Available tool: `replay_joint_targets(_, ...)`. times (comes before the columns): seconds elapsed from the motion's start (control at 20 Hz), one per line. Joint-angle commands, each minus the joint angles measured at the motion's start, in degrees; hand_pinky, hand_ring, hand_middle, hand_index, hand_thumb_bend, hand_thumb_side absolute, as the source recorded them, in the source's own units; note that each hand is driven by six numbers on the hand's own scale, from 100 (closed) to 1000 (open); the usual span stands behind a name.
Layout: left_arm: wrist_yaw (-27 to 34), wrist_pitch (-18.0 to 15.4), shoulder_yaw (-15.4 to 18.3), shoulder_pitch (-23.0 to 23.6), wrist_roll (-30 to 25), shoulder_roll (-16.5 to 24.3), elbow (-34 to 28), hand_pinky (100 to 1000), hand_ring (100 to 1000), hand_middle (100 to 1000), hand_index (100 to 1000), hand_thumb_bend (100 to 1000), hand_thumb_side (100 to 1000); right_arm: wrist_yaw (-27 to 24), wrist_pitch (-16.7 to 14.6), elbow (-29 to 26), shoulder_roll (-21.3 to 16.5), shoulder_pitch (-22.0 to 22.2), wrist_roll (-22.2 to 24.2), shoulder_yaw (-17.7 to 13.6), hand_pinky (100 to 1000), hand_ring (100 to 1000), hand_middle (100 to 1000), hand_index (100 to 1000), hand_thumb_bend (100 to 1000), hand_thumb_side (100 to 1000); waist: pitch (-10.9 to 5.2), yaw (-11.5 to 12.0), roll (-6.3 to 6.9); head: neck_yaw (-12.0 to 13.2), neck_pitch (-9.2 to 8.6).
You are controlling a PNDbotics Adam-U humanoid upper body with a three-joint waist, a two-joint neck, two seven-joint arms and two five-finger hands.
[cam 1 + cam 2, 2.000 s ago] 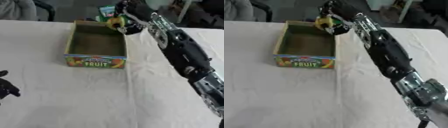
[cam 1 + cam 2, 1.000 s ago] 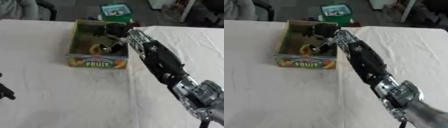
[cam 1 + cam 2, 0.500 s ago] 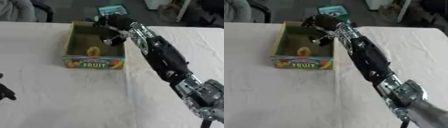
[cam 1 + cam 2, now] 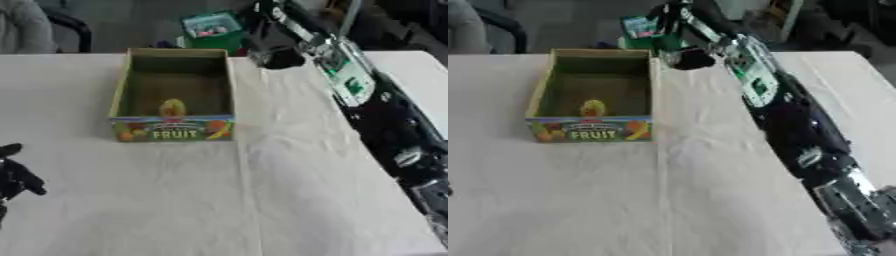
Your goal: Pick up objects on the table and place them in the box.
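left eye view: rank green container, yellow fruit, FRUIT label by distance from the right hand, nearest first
From the right hand, at the table's far edge:
1. Green container, off the table to the hand's left.
2. Yellow fruit, inside the box at its near wall.
3. FRUIT label, on the box's near outer face.

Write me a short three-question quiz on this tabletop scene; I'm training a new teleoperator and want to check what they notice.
1. True or false: the yellow object lies on the white table in front of the FRUIT box.
2. Which hand shows at the lower left edge of the left eye view?
A. left hand
B. right hand
C. a person's bare hand
3. Fill in: the right hand is beyond the box's far ____ corner.

Key
1. False; it lies inside the box, near the front wall.
2. A
3. right
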Motion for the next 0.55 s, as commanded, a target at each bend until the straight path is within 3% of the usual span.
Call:
replay_joint_targets(0.05, -0.4, -0.1, 0.8, -0.3, 0.7, 0.7, -0.6, 463, 494, 451, 790, 101, 752, -13.4, 4.7, -8.2, -3.5, 3.0, 1.2, -2.9, 436, 572, 560, 778, 100, 304, -0.73, -0.5, 0.3, 0.9, 0.1)
replay_joint_targets(0.25, -0.6, -0.1, 1.0, -0.2, 1.0, 0.6, -0.5, 463, 493, 451, 790, 100, 757, -23.3, 9.1, -15.1, -3.7, 9.5, 1.0, -6.0, 425, 568, 555, 769, 100, 345, -0.45, -1.8, 0.53, 1.6, 0.06)
replay_joint_targets(0.55, -0.7, 0.0, 1.3, -0.2, 1.6, 0.5, -0.5, 463, 493, 451, 790, 100, 791, -30.0, 13.1, -22.0, -2.1, 17.6, -0.6, -10.2, 419, 565, 551, 763, 100, 423, 0.06, -2.5, 0.7, 2.5, 0.07)
